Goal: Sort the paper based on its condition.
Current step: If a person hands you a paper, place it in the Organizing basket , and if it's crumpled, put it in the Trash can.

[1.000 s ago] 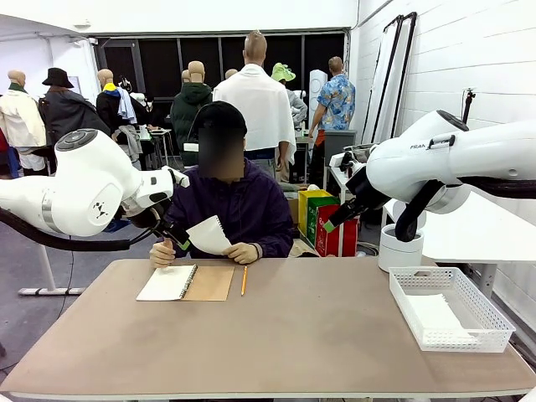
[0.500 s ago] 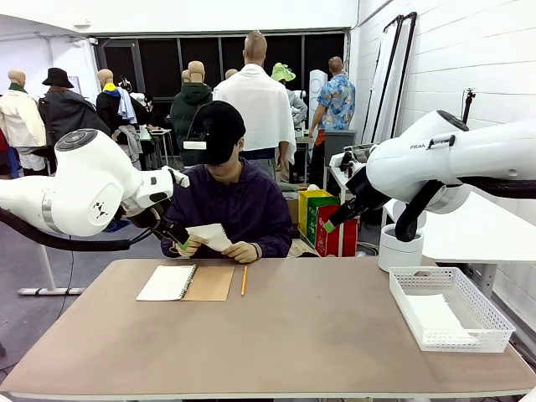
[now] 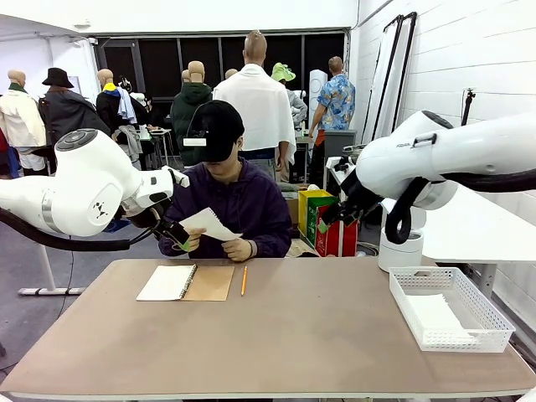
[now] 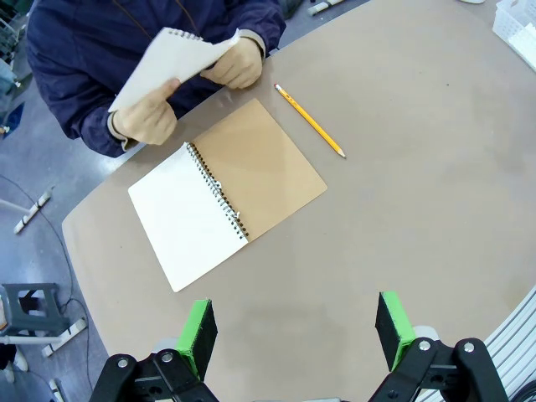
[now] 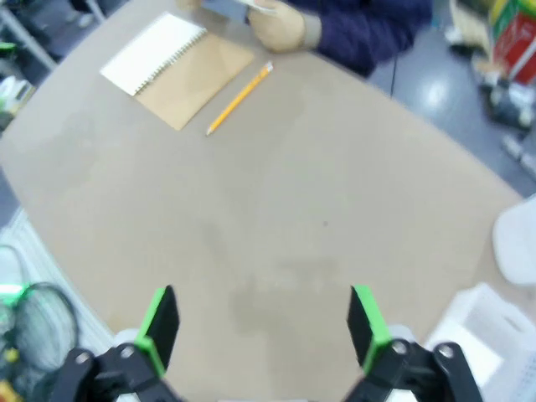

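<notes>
White paper (image 4: 163, 63) sits in the person's hands (image 4: 149, 119). Left jaws and right jaws hang wide open over the worktop (image 3: 318, 335).

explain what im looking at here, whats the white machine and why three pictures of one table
These are two white robot arms at a table, with a person seated across from them. The wide picture comes from a fixed camera between the arms: the left arm enters from the left, the right arm from the right. The other two come from cameras on each wrist, looking down past that arm's green pads; both sets of jaws stand open and hold nothing. On the table lie an open spiral notepad, a pencil and, at the right, a white mesh tray with what looks like paper in it. The person holds one loose white sheet in both hands.
</notes>
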You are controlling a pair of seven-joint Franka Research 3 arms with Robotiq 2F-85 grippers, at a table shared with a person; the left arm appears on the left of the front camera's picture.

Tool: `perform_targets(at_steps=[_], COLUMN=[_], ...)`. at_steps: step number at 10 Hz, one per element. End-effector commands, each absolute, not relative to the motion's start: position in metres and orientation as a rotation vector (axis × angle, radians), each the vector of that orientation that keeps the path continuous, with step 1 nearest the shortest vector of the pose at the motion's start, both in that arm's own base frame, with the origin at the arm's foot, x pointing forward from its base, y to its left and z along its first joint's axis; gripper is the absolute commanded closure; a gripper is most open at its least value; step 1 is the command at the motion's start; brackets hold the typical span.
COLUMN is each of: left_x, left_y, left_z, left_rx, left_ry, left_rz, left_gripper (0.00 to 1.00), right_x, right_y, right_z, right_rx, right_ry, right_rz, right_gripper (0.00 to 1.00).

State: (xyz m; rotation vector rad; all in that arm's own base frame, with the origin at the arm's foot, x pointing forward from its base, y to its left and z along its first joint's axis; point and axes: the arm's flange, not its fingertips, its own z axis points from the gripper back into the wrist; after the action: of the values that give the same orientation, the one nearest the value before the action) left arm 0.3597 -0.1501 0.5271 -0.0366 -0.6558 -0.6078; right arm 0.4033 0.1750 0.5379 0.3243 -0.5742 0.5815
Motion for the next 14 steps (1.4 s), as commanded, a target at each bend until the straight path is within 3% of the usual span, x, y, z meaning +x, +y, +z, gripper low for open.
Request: perform_targets(at_steps=[1,5,12,14], left_x=[0.360,0.360,0.360,0.360], left_y=[-0.149,-0.149,-0.149,-0.149], left_z=[0.527,0.527,0.527,0.527], left_rx=[-0.042,-0.042,-0.042,-0.042], left_ry=[-0.650,-0.650,-0.650,-0.650], left_rz=[-0.605,-0.605,-0.605,-0.605], left_gripper=[0.00,0.00,0.00,0.00], right_x=[0.423,0.449,0.443,0.467], right_y=[0.187,0.180,0.181,0.176], right_z=[0.539,0.509,0.506,0.501], right_rx=[0.376,0.505,0.464,0.603], right_ry=[-0.431,-0.212,-0.229,-0.156], right_rz=[0.409,0.163,0.215,0.054], right_gripper=[0.00,0.00,0.00,0.00])
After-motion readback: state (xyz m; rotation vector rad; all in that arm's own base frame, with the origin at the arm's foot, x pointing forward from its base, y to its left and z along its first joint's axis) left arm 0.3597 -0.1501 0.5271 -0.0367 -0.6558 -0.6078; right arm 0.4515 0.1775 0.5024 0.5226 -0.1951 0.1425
